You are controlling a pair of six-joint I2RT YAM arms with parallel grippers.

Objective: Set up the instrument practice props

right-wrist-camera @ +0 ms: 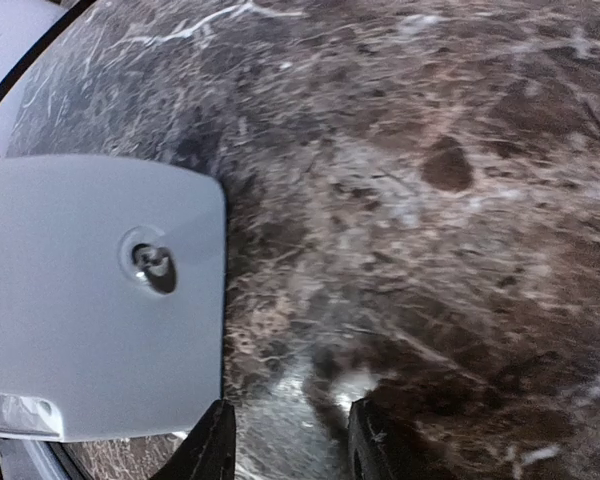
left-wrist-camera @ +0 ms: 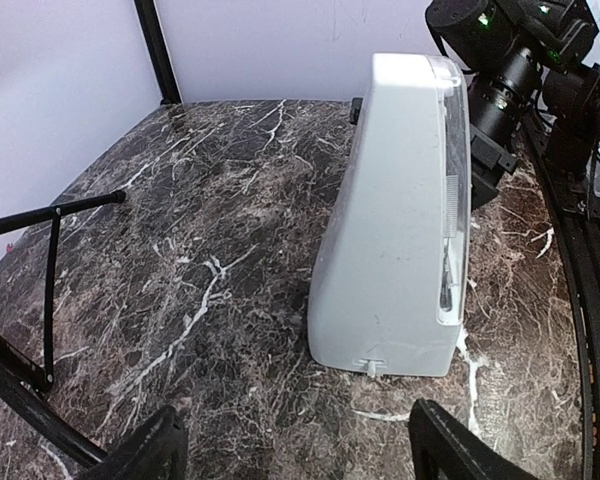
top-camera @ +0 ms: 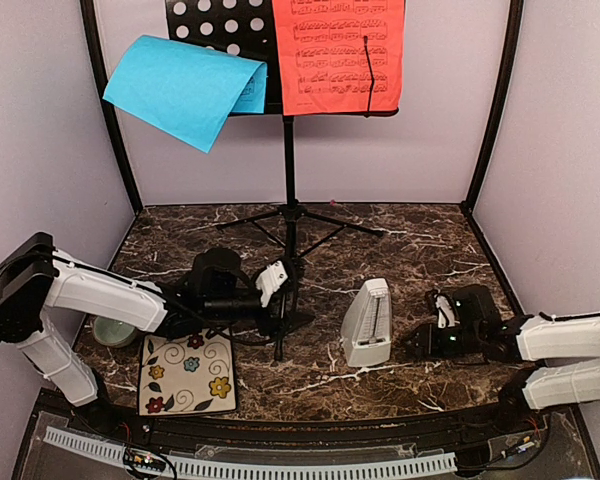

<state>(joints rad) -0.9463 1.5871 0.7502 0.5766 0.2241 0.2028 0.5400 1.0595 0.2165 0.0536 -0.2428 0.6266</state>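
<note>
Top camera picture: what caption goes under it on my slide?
Music stand holding a floppy blue sheet and a red sheet, white metronome on the marble table between the left arm and right arm.

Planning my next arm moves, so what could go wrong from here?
The blue sheet droops bent off the stand's left edge and could slide off. The left claw is low beside the stand's legs; a swing might tip it. The right claw sits close beside the upright metronome and could knock it over.
</note>
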